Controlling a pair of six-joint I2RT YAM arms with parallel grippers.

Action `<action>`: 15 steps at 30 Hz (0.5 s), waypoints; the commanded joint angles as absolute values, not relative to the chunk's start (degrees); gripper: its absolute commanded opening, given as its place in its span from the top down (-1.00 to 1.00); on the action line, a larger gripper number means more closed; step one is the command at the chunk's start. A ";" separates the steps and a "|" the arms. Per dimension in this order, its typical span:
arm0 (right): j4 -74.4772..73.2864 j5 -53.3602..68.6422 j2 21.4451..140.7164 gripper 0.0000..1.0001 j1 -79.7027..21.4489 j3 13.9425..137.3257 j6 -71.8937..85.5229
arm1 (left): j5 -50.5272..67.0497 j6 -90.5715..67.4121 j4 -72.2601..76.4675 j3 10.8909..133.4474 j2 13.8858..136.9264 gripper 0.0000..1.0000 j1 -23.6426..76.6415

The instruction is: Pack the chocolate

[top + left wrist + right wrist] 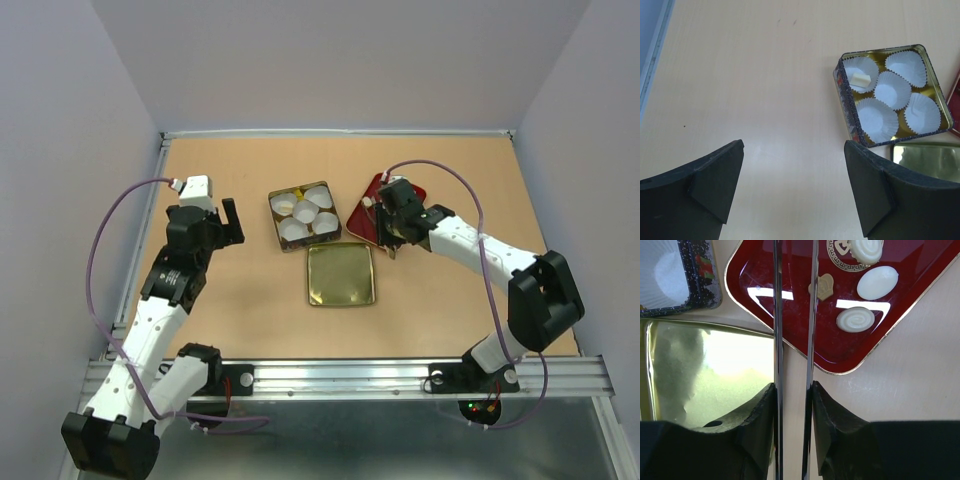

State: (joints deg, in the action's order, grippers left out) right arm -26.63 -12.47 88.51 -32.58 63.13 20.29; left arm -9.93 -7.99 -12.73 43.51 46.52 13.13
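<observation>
A red tray [805, 335] holds several chocolates: a white swirl round [866, 250], a white oval [877, 283], a white swirl oval [855, 319] and a tan crown-shaped piece [824, 286]. My right gripper [793, 387] is shut on metal tongs [777, 315], whose two blades reach over the tray just left of the tan piece; their tips are out of view. The square tin [846, 95] holds several white paper cups; one cup holds a cream chocolate [860, 80]. My left gripper [794, 150] is open and empty above bare table, left of the tin.
The tin's gold lid [341, 274] lies flat in front of the tin [305, 215], left of my right gripper [392, 225]. The red tray [372, 190] lies right of the tin. My left gripper [232, 222] is left of the tin. Grey walls ring the table.
</observation>
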 commanded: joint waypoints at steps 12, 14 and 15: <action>-26.10 -12.48 79.11 0.36 -32.08 64.16 19.07 | -10.20 -8.44 -11.60 43.50 44.38 -0.86 13.10; -26.80 -12.39 78.58 0.36 -32.17 64.77 19.07 | -10.11 -8.26 -11.60 43.42 44.38 -0.86 13.10; -27.24 -12.04 78.23 0.36 -32.08 65.04 19.07 | -10.02 -8.35 -11.60 43.50 44.47 -0.86 13.10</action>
State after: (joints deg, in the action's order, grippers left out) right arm -26.87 -12.43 80.25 -32.56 63.13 19.27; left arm -9.89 -8.03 -12.75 43.51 45.36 13.13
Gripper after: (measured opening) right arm 0.371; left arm 0.930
